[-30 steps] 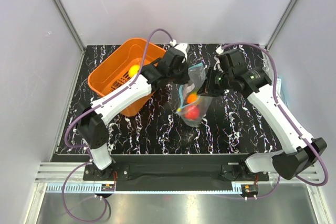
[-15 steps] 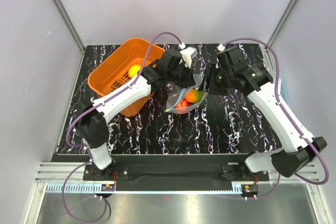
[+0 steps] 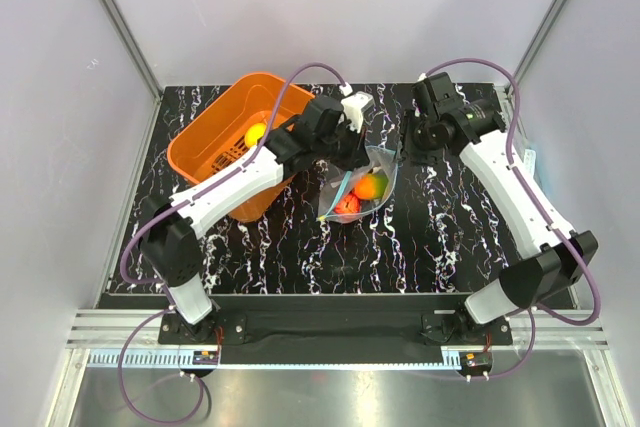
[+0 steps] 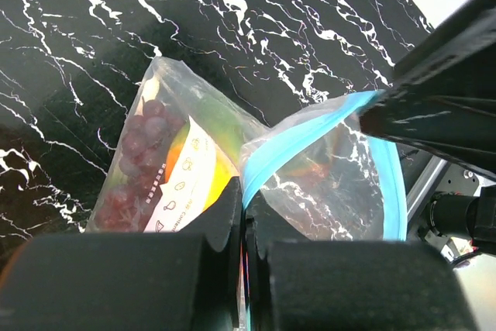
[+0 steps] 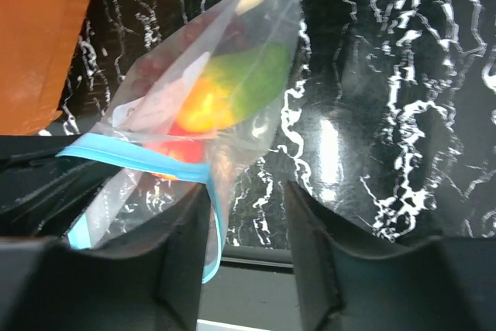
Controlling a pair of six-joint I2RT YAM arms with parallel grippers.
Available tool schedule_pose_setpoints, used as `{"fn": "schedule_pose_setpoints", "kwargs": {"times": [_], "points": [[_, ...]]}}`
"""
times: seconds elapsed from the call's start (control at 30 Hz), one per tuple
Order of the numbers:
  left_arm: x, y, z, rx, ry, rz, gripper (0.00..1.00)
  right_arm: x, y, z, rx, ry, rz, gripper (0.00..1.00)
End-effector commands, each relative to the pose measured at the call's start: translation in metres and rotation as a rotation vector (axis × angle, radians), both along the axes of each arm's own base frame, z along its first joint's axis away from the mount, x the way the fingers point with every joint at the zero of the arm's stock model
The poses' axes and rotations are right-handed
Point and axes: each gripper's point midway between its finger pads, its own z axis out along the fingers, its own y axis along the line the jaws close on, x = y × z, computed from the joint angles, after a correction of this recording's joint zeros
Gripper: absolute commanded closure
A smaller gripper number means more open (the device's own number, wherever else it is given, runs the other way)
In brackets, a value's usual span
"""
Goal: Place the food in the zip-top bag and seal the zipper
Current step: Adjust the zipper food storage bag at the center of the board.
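Now | zip-top bag point(image 4: 341, 184): clear, crinkled, mango point(image 5: 240, 87), grapes point(image 4: 143, 125) inside | left fingers point(image 4: 221, 226): clamped on zipper point(image 4: 310, 133) | right fingers point(image 5: 182, 257): apart

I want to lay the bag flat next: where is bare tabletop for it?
Bare black marbled table lies on the near side of the clear zip-top plastic bag, between both arms. Crowded at the back: orange slotted plastic basket, left gripper and right gripper hem in the bag.
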Motion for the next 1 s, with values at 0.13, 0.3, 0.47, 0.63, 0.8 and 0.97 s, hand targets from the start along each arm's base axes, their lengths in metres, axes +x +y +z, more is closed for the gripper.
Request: {"fn": "schedule_pose_setpoints", "kwargs": {"times": [0.13, 0.3, 0.47, 0.63, 0.8, 0.97], "points": [[-0.002, -0.004, 0.044, -0.090, -0.101, -0.040, 0.84, 0.020, 0.022, -0.002, 0.077, -0.008, 0.021, 0.75], [-0.008, 0.008, 0.064, -0.088, -0.140, -0.027, 0.22, 0.031, 0.007, -0.007, 0.053, 0.020, -0.077, 1.00], [-0.033, 0.048, 0.097, -0.121, -0.262, 0.010, 0.01, 0.039, -0.013, -0.014, 0.048, 0.059, -0.176, 1.00], [-0.055, 0.081, 0.077, -0.072, -0.288, 0.031, 0.01, 0.043, -0.013, -0.013, 0.062, 0.067, -0.191, 1.00], [-0.075, 0.095, 0.037, -0.134, -0.374, -0.002, 0.01, 0.047, -0.008, -0.014, 0.076, 0.092, -0.185, 1.00], [-0.074, 0.104, 0.023, -0.155, -0.530, -0.004, 0.01, 0.053, -0.007, -0.010, 0.075, 0.089, -0.182, 1.00]]}}
